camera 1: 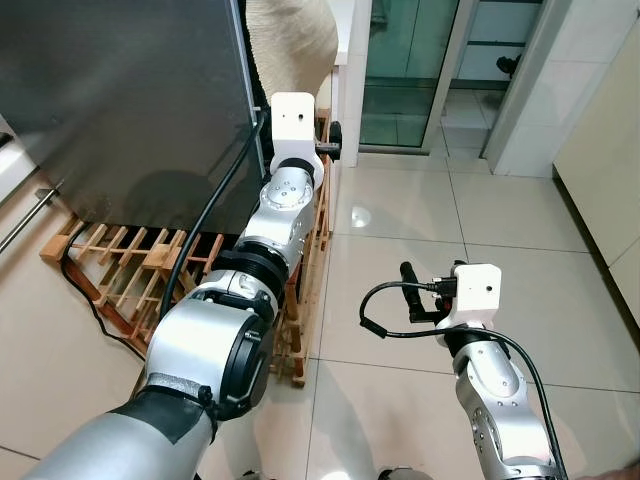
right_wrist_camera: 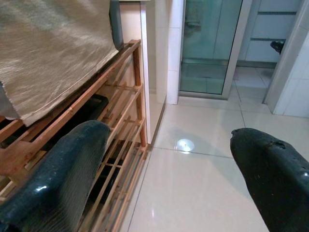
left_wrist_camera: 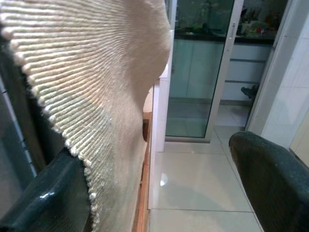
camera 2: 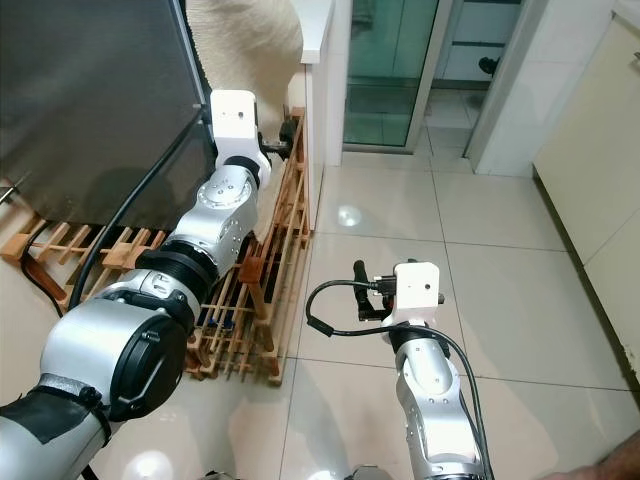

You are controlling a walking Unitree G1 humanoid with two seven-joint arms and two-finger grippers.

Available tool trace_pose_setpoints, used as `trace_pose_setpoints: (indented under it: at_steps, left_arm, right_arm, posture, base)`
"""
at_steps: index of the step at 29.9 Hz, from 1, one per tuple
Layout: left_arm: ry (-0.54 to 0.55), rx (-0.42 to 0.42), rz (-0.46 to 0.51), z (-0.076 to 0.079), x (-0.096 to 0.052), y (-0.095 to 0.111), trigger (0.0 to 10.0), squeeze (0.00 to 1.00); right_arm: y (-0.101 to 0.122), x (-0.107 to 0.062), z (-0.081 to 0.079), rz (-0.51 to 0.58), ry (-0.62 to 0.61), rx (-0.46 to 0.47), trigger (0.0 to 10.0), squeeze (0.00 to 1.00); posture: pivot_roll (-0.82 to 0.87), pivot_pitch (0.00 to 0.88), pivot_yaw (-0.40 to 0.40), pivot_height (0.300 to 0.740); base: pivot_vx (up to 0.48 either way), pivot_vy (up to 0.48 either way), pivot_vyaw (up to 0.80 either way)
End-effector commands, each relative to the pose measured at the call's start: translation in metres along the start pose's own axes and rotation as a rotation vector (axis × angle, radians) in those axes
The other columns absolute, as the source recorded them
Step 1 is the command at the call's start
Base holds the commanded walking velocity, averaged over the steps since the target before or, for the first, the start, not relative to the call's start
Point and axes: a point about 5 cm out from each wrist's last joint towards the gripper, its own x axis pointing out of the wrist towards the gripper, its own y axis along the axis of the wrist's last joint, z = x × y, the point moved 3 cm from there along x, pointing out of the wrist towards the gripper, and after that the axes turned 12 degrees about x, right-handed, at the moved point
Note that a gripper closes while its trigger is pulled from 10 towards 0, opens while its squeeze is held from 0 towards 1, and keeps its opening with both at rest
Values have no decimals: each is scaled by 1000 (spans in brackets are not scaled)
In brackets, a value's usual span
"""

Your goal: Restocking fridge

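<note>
While cream ribbed knitted cloth [left_wrist_camera: 96,87] hides dark grey fridge [camera 1: 120,100] edge, left gripper [left_wrist_camera: 159,193] fingers open beside it above slatted wooden rack [right_wrist_camera: 120,111]; right gripper [right_wrist_camera: 169,179] fingers open over tiled floor [camera 1: 420,260].

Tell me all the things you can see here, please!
dark grey metal fridge door: one, upper left.
cream knitted ribbed cloth: one, hanging beside the fridge, near the left gripper.
slatted wooden rack: one, brown, on the floor under the fridge.
glass sliding door: one, greenish, straight ahead.
glossy tiled floor: beige, on the right.
left gripper: black fingers open, raised by the cloth.
right gripper: black fingers open, low over the floor.
</note>
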Motion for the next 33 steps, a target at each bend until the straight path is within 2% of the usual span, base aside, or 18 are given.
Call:
trace_pose_setpoints:
  at_steps: [1,7,10,12,13,14,15,16,17,18,19,24,26,28,29,30,32,33]
  left_arm:
    - [0,33,10,-1,0,0,10000,0]
    - [60,87,-85,-29,-10,-42,10000,0]
    - [90,87,-76,-55,-19,-58,10000,0]
    - [118,41,5,-77,-33,-58,10000,0]
    - [118,41,5,-77,-33,-58,10000,0]
    - [126,25,47,-84,-40,-55,10000,0]
    - [159,34,175,-103,-68,-41,10000,0]
    - [159,34,175,-103,-68,-41,10000,0]
    - [177,33,203,-108,-80,-37,10000,0]
    - [188,27,213,-106,-95,-35,10000,0]
    - [181,29,213,-102,-98,-34,10000,0]
    - [176,17,215,-90,-96,-30,10000,0]
    - [140,34,233,-84,-97,-24,10000,0]
    - [72,99,241,-85,-115,-22,10000,0]
    - [35,135,236,-89,-128,-25,10000,0]
    - [35,135,236,-89,-128,-25,10000,0]
    - [-26,165,169,-97,-158,-41,10000,0]
    - [-47,189,111,-99,-173,-54,10000,0]
  right_arm:
    - [0,-2,1,-4,-12,-1,10000,0]
    - [3,5,-1,0,-7,-7,10000,0]
    - [11,12,-1,27,4,-15,10000,0]
    - [17,15,0,43,10,-21,10000,0]
    - [17,15,0,43,10,-21,10000,0]
    - [18,16,0,47,11,-23,10000,0]
    - [22,20,3,60,15,-26,10000,0]
    - [22,20,3,60,15,-26,10000,0]
    - [23,21,3,64,17,-27,10000,0]
    - [25,25,0,77,31,-21,10000,0]
    - [27,26,-2,82,39,-18,10000,0]
    - [28,34,-11,90,69,-18,10000,0]
    - [35,35,-15,109,71,-20,10000,0]
    - [54,28,-18,172,68,-7,10000,0]
    - [62,18,-19,199,69,-20,10000,0]
    - [62,18,-19,199,69,-20,10000,0]
    - [61,-4,-14,193,73,-46,10000,0]
    - [54,-19,-5,168,57,-43,10000,0]
  posture:
    - [-197,16,75,740]
    - [-165,0,60,740]
    - [-151,0,56,740]
    - [-125,0,49,740]
    - [-125,0,49,740]
    - [-125,0,49,740]
    - [-85,0,32,740]
    - [-85,0,32,740]
    - [-79,0,28,740]
    - [-45,0,10,740]
    - [-41,0,7,740]
    - [-32,0,5,740]
    - [-27,0,11,740]
    - [-27,0,10,740]
    - [-34,0,13,740]
    - [-34,0,13,740]
    - [-12,0,2,740]
    - [-11,0,2,740]
  base:
    - [0,0,0]
    - [0,0,0]
    - [0,0,0]
    - [0,0,0]
    - [0,0,0]
    - [0,0,0]
    - [0,0,0]
    - [0,0,0]
    - [0,0,0]
    - [0,0,0]
    - [0,0,0]
    - [0,0,0]
    - [0,0,0]
    - [0,0,0]
    - [0,0,0]
    - [0,0,0]
    - [0,0,0]
    - [0,0,0]
